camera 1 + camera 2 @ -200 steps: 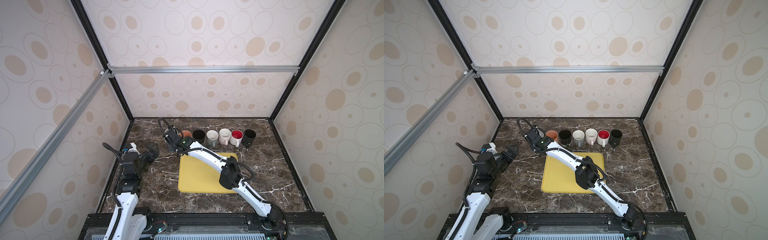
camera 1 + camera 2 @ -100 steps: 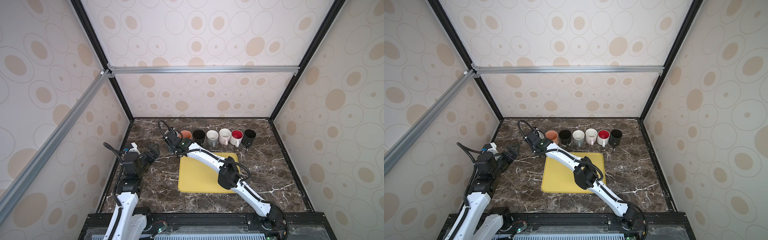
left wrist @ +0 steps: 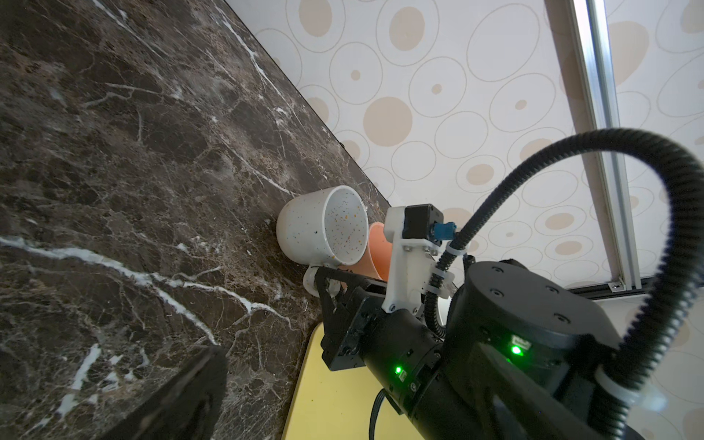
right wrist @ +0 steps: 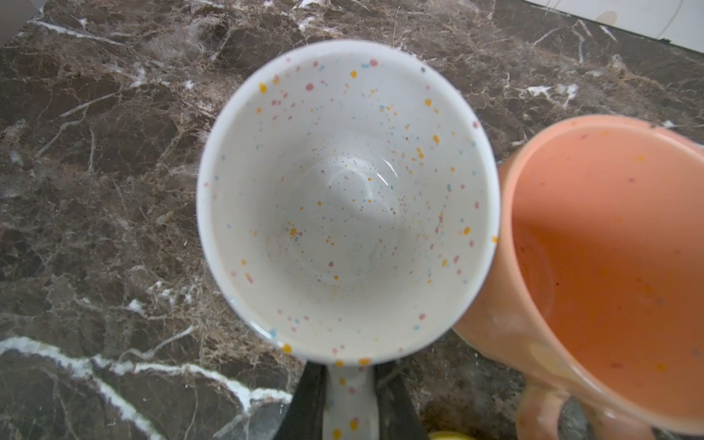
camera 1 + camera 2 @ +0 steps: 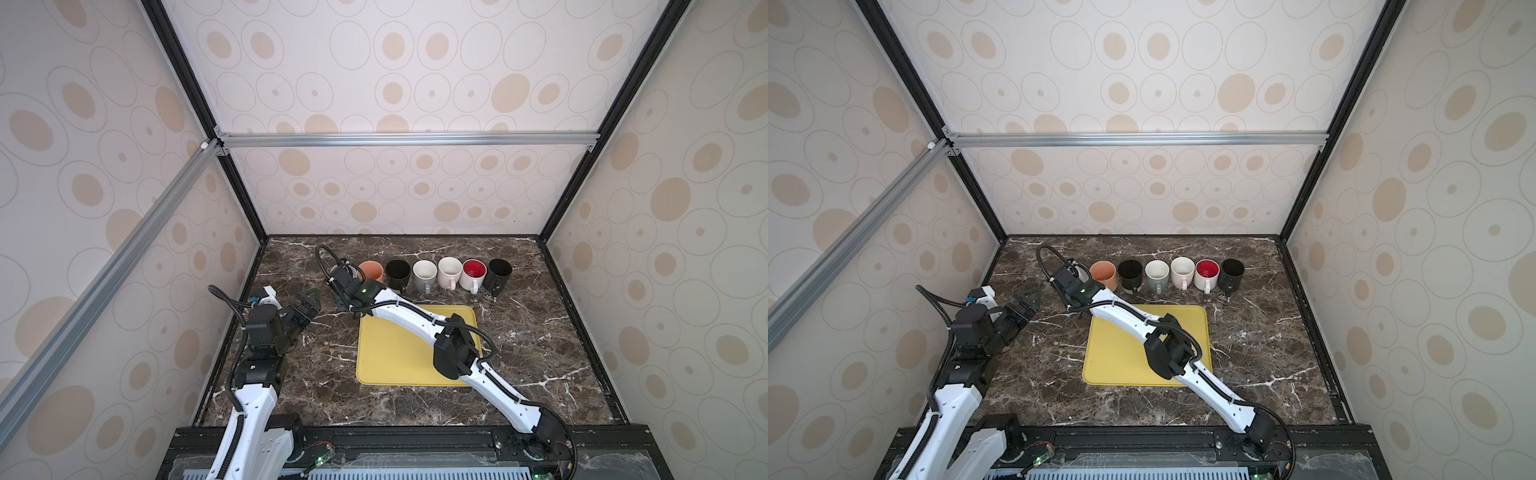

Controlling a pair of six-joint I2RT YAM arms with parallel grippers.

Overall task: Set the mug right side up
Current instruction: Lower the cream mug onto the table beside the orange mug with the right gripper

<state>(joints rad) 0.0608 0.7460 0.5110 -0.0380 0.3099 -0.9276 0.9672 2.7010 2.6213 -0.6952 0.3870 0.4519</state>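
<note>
Right tool [image 4: 350,400] is gripping mug [image 4: 346,198] by handle, barely shifting since a second ago; mug is standing mouth-up at bench's [image 5: 291,266] back-left, beside orange mug [image 4: 602,266]. Release seems next. Left tool [image 5: 311,302] is hanging open.

Marble tabletop [image 5: 540,332] bearing a yellow mat [image 5: 395,361] near centre. Behind the mat, a row of upright mugs: orange mug [image 5: 371,271], black mug [image 5: 397,272], grey mug [image 5: 424,274], pale mug [image 5: 449,271] (possibly pinkish), red-lined mug [image 5: 474,272], end black mug [image 5: 498,272].

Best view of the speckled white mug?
Right wrist: looks straight into the speckled mug, filling the frame, handle in the right gripper. Left wrist shows its side, smaller. Top views: mostly hidden behind that gripper.
</note>
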